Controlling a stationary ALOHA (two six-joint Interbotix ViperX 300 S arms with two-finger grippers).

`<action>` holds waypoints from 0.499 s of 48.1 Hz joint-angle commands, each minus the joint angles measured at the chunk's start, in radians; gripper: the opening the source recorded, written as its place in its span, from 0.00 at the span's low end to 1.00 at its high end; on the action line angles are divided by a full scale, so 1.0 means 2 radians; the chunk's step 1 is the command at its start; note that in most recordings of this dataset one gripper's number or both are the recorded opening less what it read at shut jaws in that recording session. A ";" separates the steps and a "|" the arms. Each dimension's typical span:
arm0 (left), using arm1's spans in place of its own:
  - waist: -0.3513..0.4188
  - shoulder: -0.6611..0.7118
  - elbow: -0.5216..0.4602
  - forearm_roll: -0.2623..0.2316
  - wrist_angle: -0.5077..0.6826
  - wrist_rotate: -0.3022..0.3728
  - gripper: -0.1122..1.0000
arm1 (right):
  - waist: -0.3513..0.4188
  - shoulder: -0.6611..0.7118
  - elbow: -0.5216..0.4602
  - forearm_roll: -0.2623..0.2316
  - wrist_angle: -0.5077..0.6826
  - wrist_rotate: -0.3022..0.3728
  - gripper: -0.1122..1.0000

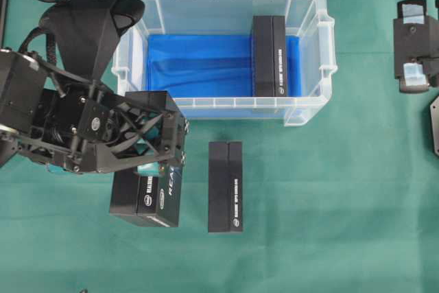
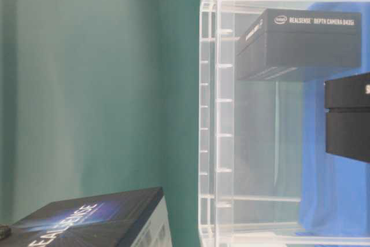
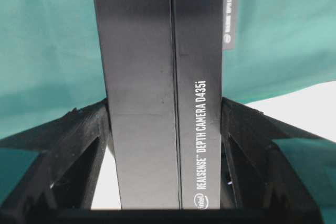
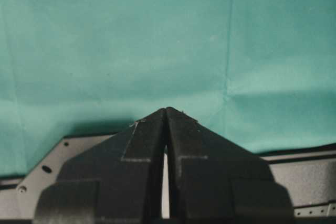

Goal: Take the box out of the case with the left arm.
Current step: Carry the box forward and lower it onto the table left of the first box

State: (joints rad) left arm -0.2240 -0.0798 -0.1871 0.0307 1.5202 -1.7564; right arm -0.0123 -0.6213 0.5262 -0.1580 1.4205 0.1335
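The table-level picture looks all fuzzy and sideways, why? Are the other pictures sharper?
In the table-level view the scene lies turned on its side, and the case wall and the nearest box are soft and blurred; the left wrist view is sharp on the held box, lettering readable, fingers in shadow; the overhead view is evenly lit and crisp.

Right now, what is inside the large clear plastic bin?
Inside the clear plastic bin, a bright blue sheet covers the floor and one black RealSense camera box stands on edge near its right end. The floor beneath both is covered.
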 commanded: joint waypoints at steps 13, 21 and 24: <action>-0.019 -0.015 0.012 0.002 -0.002 -0.001 0.65 | 0.000 -0.002 -0.005 -0.001 -0.002 0.001 0.10; -0.021 -0.013 0.050 0.008 -0.015 -0.005 0.65 | -0.001 -0.002 -0.004 -0.001 -0.002 0.001 0.10; -0.021 -0.012 0.065 0.012 -0.026 -0.009 0.65 | 0.000 -0.002 -0.004 -0.002 -0.002 0.001 0.10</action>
State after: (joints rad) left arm -0.2669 -0.0798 -0.0706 0.0399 1.4910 -1.7687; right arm -0.0123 -0.6213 0.5277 -0.1565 1.4205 0.1335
